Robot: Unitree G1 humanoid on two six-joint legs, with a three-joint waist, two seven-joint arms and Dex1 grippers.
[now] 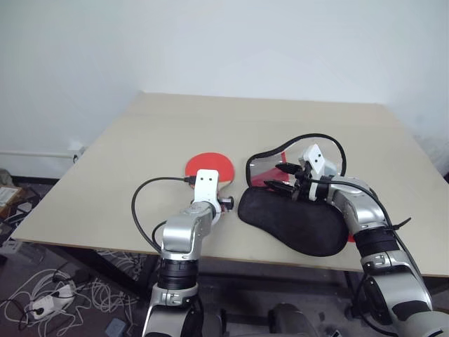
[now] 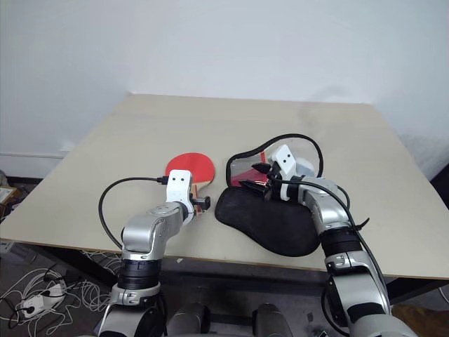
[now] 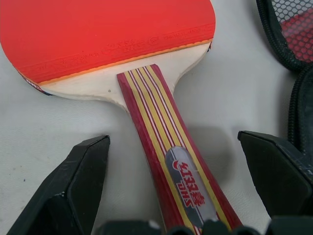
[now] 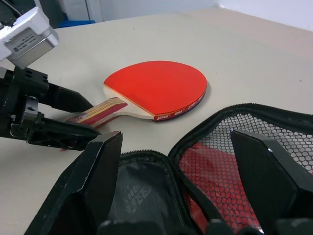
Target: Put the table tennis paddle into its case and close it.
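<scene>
While case (image 1: 295, 210) lies unzipped, unfilled, paddle (image 1: 208, 167) beside it; both hands agape, gripping nothing.

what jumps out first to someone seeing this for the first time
The table tennis paddle lies red face up on the tan table, the open left gripper straddling its striped handle without closing. Beside it the case lies unzipped, lid flap propped up, with the open right gripper at its open mouth.
</scene>
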